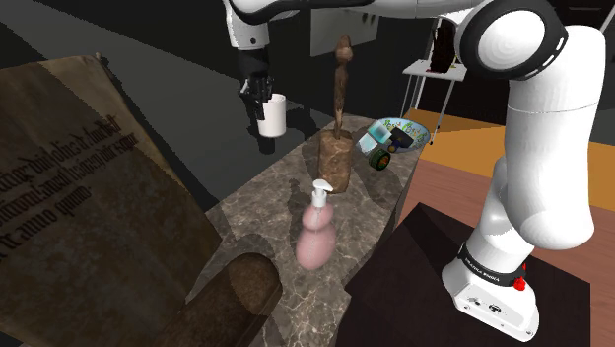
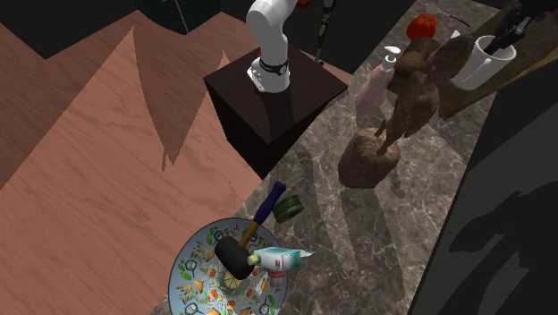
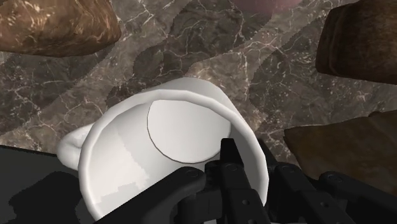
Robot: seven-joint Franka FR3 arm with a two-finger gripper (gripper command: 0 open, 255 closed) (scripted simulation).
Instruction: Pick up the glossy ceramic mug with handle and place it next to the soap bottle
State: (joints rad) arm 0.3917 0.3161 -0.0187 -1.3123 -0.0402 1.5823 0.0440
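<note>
Mug, white and glossy with a handle on one side, hangs tilted over the far end of the dark marbled counter. The black gripper is clamped on the mug's rim. In the wrist view one finger reaches inside the mug while the other presses the wall from outside, with the veined stone below.

The pink soap bottle with its white pump stands upright nearer the stand, well apart from the mug. A tall brown sculpture rises on the counter just beyond the soap bottle, to the right of the mug in the shoulder view. In the second exterior view the sculpture overlaps the soap bottle and stands between the camera and the mug.

A patterned bowl sits at the counter's far right edge in the shoulder view. It holds a hammer and a small bottle, and a green item lies just beside it. A large brown sheet with black lettering fills the shoulder view's left. A rounded brown lump lies at the near end.
</note>
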